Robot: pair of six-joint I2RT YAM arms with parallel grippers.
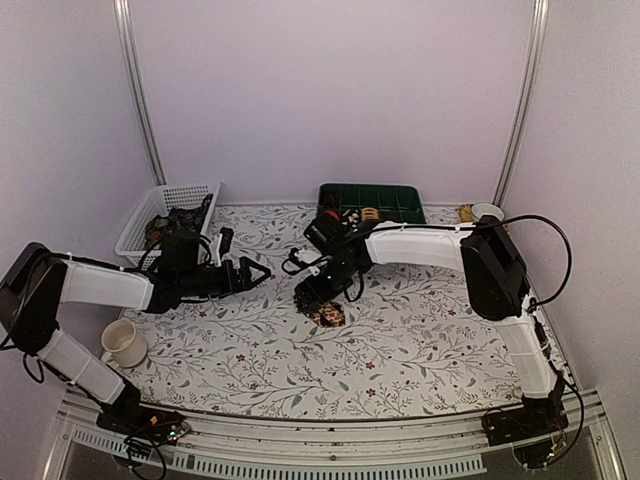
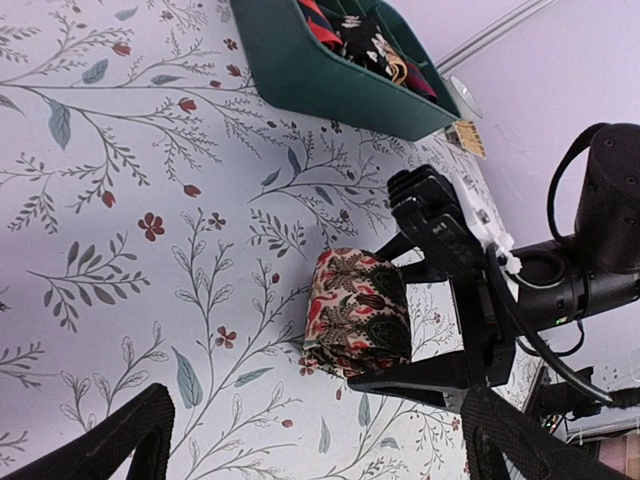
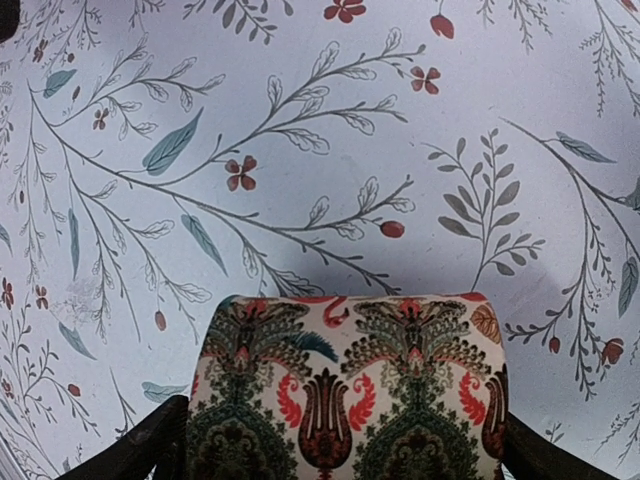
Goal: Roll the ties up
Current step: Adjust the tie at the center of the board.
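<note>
A rolled tie (image 1: 325, 313) with a dark brown, red and cream print lies on the flowered tablecloth at mid-table. My right gripper (image 1: 318, 290) reaches down over it, one finger against each side of the roll. In the right wrist view the tie (image 3: 345, 390) fills the whole gap of the right gripper (image 3: 345, 415). Left of the roll, my left gripper (image 1: 262, 272) hovers open and empty, pointing at it. The left wrist view shows the tie (image 2: 358, 312) ahead of the left gripper (image 2: 315, 420), a clear gap away. More rolled ties (image 2: 370, 45) sit in the green tray.
The green compartment tray (image 1: 372, 200) stands at the back centre. A white mesh basket (image 1: 140, 225) holding dark fabric is at the back left. A cream mug (image 1: 125, 343) stands near the left arm. A small white bowl (image 1: 487, 211) sits at the back right.
</note>
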